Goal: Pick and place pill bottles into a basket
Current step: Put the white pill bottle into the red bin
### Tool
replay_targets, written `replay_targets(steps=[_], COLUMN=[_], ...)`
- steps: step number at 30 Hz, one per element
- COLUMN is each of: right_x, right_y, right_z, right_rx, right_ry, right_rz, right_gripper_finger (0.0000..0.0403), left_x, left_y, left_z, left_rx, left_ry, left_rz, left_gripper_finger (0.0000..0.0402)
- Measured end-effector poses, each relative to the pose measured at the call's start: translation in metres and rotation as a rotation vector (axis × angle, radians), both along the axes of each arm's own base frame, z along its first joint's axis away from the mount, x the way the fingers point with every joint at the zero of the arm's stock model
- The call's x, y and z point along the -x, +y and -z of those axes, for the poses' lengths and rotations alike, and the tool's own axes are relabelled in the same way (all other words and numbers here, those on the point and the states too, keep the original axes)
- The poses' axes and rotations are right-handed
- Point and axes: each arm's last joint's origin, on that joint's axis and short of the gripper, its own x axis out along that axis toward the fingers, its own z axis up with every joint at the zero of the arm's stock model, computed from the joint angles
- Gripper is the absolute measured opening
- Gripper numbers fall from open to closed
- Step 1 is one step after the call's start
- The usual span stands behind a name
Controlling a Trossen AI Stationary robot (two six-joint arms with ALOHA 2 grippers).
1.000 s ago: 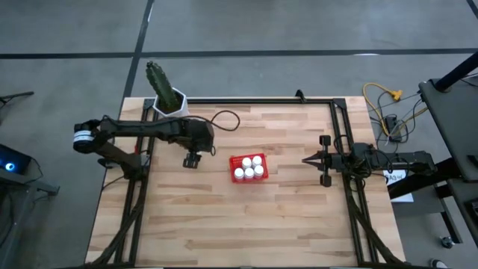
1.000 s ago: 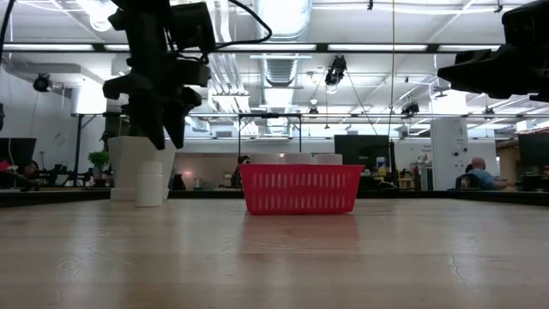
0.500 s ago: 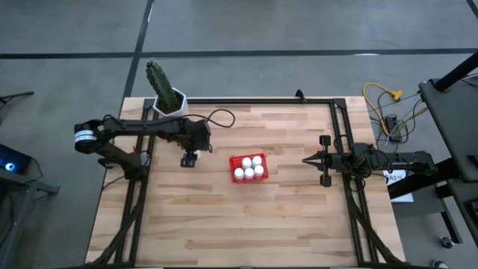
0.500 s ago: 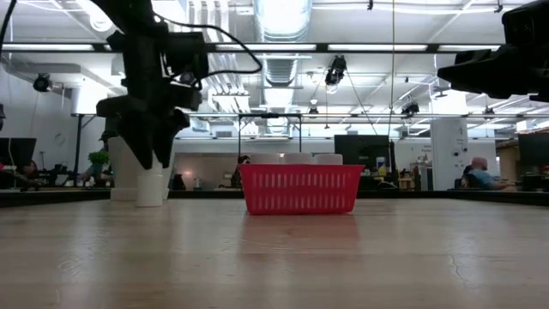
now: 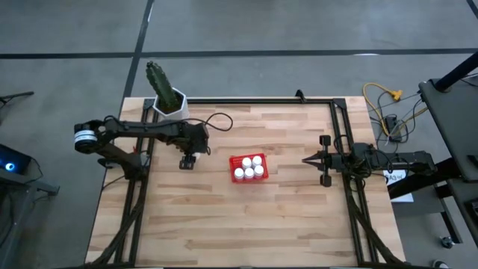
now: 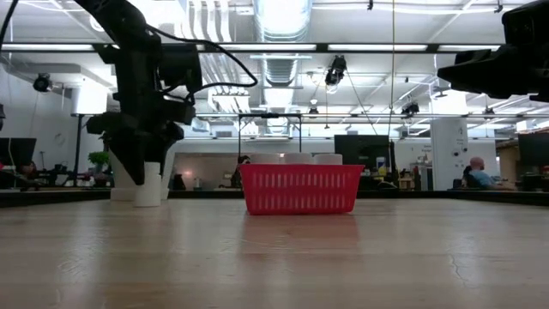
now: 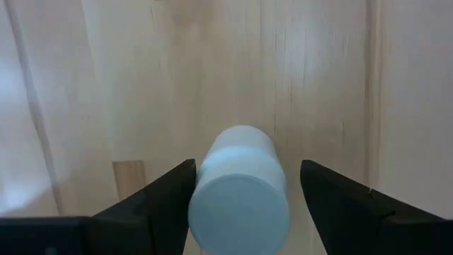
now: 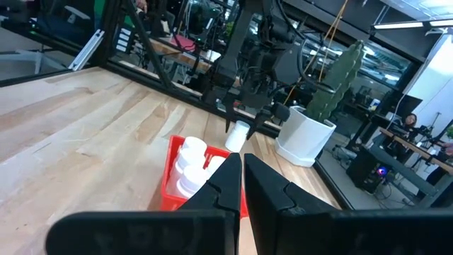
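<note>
The left gripper (image 5: 188,161) is lowered over 1 pill bottle (image 7: 239,190) that stands upright on the worktop (image 5: 261,217), to the left of the basket (image 5: 249,169) and near the cactus pot (image 5: 169,103). In the left wrist view the bottle is seen between the 2 fingers (image 7: 159,202), which are spread on either side of it with a small gap at each flank, so nothing is gripped yet. The gripper is judged to be placed this way so that the bottle can be clamped by its sides and lifted straight up.

The basket sits near the middle of the worktop, and 5 white caps are counted inside it in the high view; 1 place appears left for the last bottle.

The right gripper (image 5: 308,159) is held well apart at the right edge of the worktop, its fingers pressed together and empty, pointed toward the basket, presumably parked clear of the left arm's path.
</note>
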Motion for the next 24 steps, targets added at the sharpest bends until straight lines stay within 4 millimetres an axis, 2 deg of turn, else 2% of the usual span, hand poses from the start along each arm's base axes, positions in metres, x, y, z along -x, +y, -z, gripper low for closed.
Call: replay_targets(steps=[8,15,18,24], right_x=[0.0000,0.0000,0.0000,0.0000], right_y=[0.0000,0.0000,0.0000,0.0000], right_z=[0.0000,0.0000,0.0000,0.0000], right_rx=[0.001,0.001,0.000,0.002], right_ry=[0.000,0.000,0.000,0.000], right_rz=[0.000,0.000,0.000,0.000], right_gripper_finger=[0.0009,0.0008,0.0009,0.0009], left_x=[-0.0003,-0.0019,-0.0019,-0.0010], left_y=[0.0003,0.0008,0.0007,0.0004], left_z=[0.0019,-0.0007,-0.0018,-0.0049], left_rx=[-0.004,-0.007,-0.005,0.010], left_ry=[-0.013,-0.026,-0.030,0.000], left_rz=[-0.005,-0.009,-0.024,-0.053], left_gripper_finger=[0.0225,0.0150,0.0132,0.0132])
